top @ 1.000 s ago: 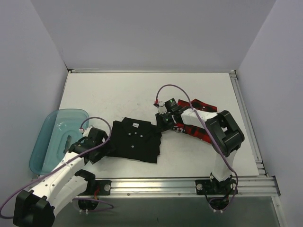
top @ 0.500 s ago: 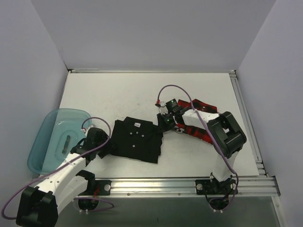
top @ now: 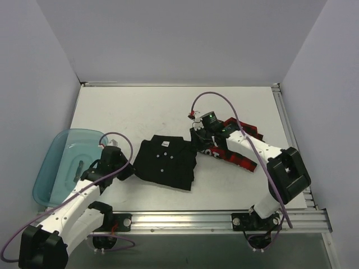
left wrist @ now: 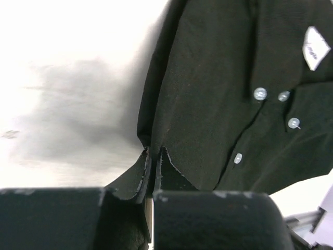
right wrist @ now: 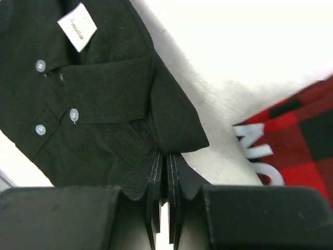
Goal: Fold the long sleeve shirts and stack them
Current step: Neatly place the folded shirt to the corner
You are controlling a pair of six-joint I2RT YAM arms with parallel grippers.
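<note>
The black long sleeve shirt (top: pixel 166 162) lies folded in the middle of the table, white buttons and neck label facing up. My left gripper (top: pixel 130 171) is shut on its left edge; in the left wrist view the gripper (left wrist: pixel 153 154) pinches a fold of the black shirt (left wrist: pixel 218 78). My right gripper (top: pixel 197 148) is shut on the right edge; the right wrist view shows the gripper (right wrist: pixel 167 154) clamping the black shirt (right wrist: pixel 78 94). The red-and-black check shirt (top: pixel 242 152) lies to the right, partly under my right arm, and shows in the right wrist view as a check corner (right wrist: pixel 296 130).
A translucent teal tub (top: pixel 59 162) stands at the left table edge beside my left arm. The white table (top: pixel 140 112) runs back to grey walls. A metal rail (top: pixel 224 216) borders the near edge.
My left gripper has closed on the black shirt's left edge. The black shirt has shifted slightly right and back. My right arm has stretched out, its elbow moving right.
</note>
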